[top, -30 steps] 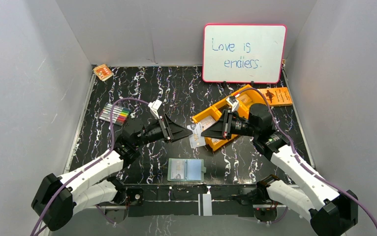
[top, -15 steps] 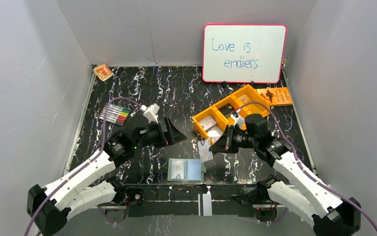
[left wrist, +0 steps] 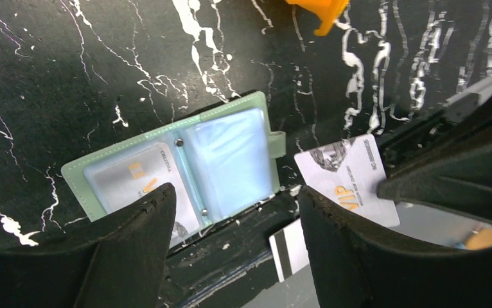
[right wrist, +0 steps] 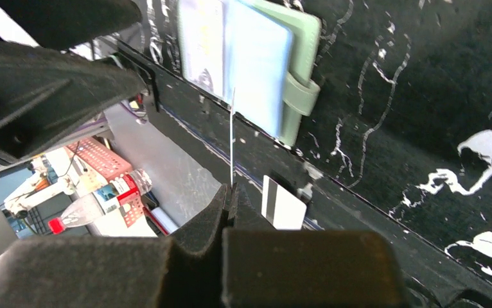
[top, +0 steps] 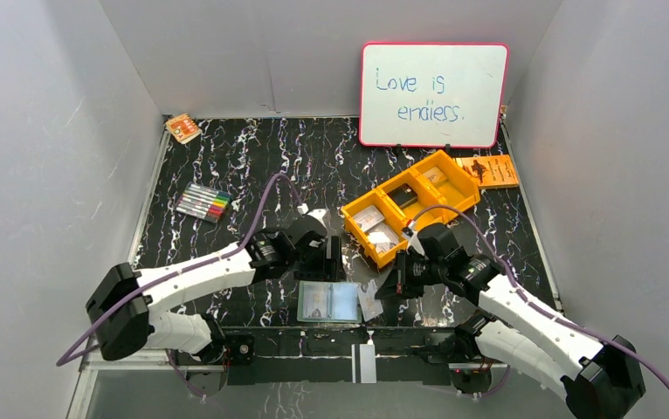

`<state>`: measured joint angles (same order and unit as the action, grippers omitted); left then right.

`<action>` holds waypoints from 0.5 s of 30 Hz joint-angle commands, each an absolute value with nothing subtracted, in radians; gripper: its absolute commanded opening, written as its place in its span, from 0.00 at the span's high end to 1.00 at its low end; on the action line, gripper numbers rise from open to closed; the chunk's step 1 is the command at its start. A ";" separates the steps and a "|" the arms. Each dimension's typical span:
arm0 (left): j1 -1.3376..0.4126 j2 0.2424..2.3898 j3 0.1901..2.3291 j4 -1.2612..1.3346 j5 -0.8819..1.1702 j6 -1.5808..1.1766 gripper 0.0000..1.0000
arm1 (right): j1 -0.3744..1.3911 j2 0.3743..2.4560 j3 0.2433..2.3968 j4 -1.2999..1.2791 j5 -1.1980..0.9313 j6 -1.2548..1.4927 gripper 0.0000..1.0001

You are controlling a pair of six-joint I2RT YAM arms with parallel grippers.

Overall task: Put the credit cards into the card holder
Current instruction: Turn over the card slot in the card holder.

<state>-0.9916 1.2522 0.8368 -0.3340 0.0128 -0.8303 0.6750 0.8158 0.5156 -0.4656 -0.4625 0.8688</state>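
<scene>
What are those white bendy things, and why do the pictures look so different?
They are two robot arms bolted to a black marbled table. Each ends in a two-finger gripper. One picture is taken from above and behind them. The other two come from little cameras on the wrists, so you see the black fingers up close. On the table are an open green card holder, an orange tray and marker pens. A whiteboard stands at the back. The right gripper is shut on a pale card, held just beside the card holder. The left gripper is open and empty, close to the holder.
</scene>
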 commanded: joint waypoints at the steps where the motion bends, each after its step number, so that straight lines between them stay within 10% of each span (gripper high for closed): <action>1: -1.025 1.322 0.890 -0.371 -0.049 -0.796 0.34 | 0.689 0.778 0.482 -0.467 -0.413 0.898 1.00; 15: -1.153 1.537 0.997 -0.410 -0.164 -0.761 0.45 | 0.691 0.637 0.462 -0.578 -0.355 0.923 1.00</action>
